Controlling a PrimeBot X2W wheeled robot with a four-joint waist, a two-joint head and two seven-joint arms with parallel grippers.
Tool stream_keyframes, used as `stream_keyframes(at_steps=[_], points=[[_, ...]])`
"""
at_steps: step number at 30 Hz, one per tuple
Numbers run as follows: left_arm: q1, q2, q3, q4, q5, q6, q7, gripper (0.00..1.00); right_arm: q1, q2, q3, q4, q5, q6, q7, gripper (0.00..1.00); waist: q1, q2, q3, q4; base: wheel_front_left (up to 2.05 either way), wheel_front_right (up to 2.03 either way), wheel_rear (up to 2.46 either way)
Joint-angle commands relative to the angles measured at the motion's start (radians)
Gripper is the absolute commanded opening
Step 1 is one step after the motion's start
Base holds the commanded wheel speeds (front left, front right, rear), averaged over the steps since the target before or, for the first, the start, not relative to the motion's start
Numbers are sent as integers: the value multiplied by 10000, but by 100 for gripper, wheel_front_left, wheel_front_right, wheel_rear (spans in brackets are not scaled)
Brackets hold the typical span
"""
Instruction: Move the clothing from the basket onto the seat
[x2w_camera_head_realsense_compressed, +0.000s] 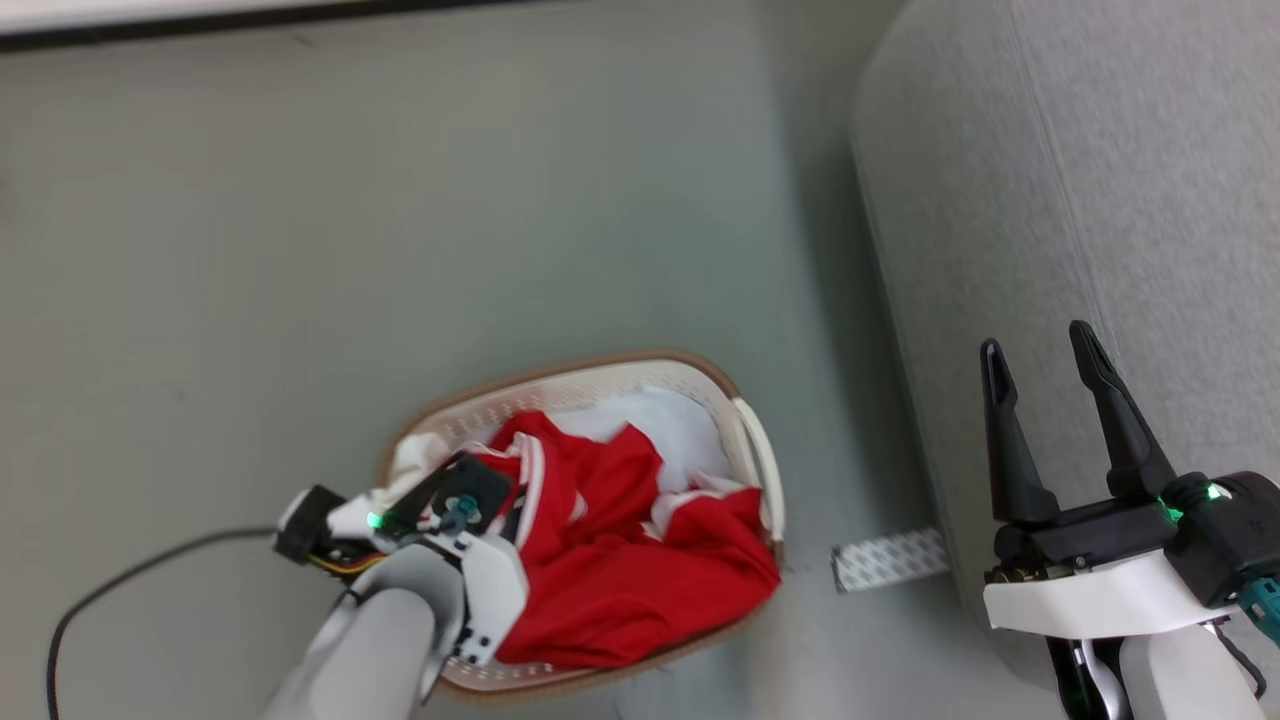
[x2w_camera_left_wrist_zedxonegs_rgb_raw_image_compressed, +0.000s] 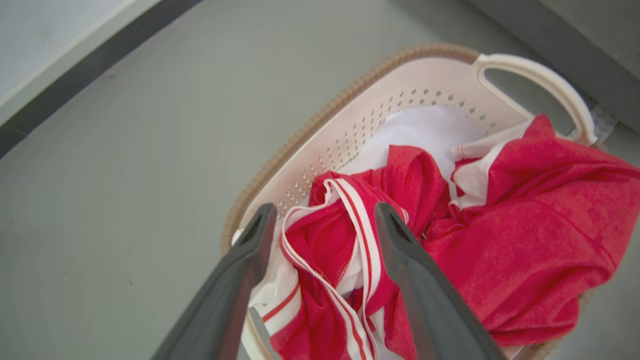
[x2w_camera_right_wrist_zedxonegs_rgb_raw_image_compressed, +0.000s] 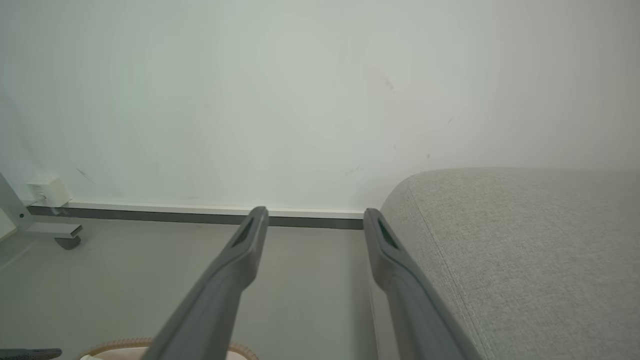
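The cream basket (x2w_camera_head_realsense_compressed: 600, 368) with its brown rim stands on the floor, heaped with red and white clothing (x2w_camera_head_realsense_compressed: 620, 570). My left gripper (x2w_camera_left_wrist_zedxonegs_rgb_raw_image_compressed: 325, 210) points down into it, open. Its fingers straddle a red fold of the clothing (x2w_camera_left_wrist_zedxonegs_rgb_raw_image_compressed: 345, 235) edged with white stripes, above the basket's holed wall (x2w_camera_left_wrist_zedxonegs_rgb_raw_image_compressed: 350, 135). I cannot tell whether they touch the cloth. In the head view my left wrist (x2w_camera_head_realsense_compressed: 450, 515) covers the basket's near-left part. My right gripper (x2w_camera_head_realsense_compressed: 1035, 342) is open and empty, held over the edge of the grey seat (x2w_camera_head_realsense_compressed: 1100, 200). The right wrist view has that gripper (x2w_camera_right_wrist_zedxonegs_rgb_raw_image_compressed: 315, 214) beside the seat (x2w_camera_right_wrist_zedxonegs_rgb_raw_image_compressed: 525, 250).
A black cable (x2w_camera_head_realsense_compressed: 120, 582) runs over the floor left of the basket. A patterned strip (x2w_camera_head_realsense_compressed: 890, 558) lies on the floor between basket and seat. A wall with a baseboard (x2w_camera_right_wrist_zedxonegs_rgb_raw_image_compressed: 150, 210) stands ahead, with a wheeled frame foot (x2w_camera_right_wrist_zedxonegs_rgb_raw_image_compressed: 65, 239) at its left.
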Motion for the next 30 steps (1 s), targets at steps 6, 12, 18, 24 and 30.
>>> stream_keyframes(at_steps=[6,12,18,24,30], points=[[-977,405,15,1457,433,635,1651,100,-293,-23,230,-270,585,-21,3,100,-3,0,1240,-1033,0,0,0],[-1629,690,-74,2113,635,1060,2347,100,-456,-20,315,-349,813,-21,3,100,-3,0,1595,-1297,0,0,0],[-2076,934,-175,2418,626,1312,2463,100,-525,-20,328,-414,977,-21,3,100,-3,0,1759,-1403,0,0,0],[-2388,1054,-243,2658,491,1368,2417,100,-507,-20,432,-369,1057,-21,3,100,-3,0,1838,-1368,0,0,0],[-2774,1184,-335,2909,454,1371,2535,100,-760,-20,604,-513,1136,-21,3,100,-3,0,2247,-1481,0,0,0]])
